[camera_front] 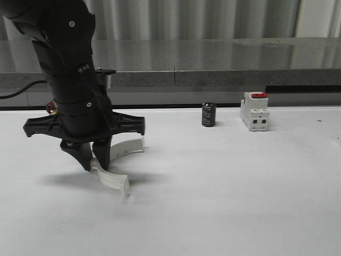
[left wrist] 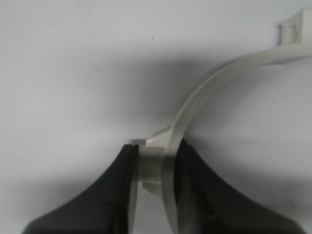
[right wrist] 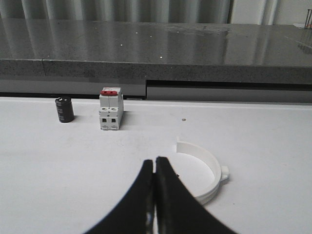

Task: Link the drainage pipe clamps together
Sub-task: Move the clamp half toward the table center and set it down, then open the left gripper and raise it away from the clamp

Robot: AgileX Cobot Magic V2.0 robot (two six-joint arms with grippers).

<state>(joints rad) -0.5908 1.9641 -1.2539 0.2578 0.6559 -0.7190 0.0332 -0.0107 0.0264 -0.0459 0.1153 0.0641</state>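
Two drainage pipe clamps [camera_front: 118, 165] are being seen; one is being gripped by the lowered left gripper [camera_front: 91, 160]; the right gripper [right wrist: 155, 195] is being kept seemingly closed.

My left arm comes down from the upper left of the front view, its black wrist pointing nearly straight at the table. The left gripper [camera_front: 95, 160] hangs low over the surface with both fingers aimed downward. From the left wrist camera I see the two dark fingers [left wrist: 204, 195] pressed against either side of a clamp half [left wrist: 195, 105], so the jaws are clamped on it; whether the fingertips touch the table I cannot quite tell. My right gripper [right wrist: 155, 168] sits above the table in its own wrist camera, its two black fingers brought together, tips meeting with nothing between them.
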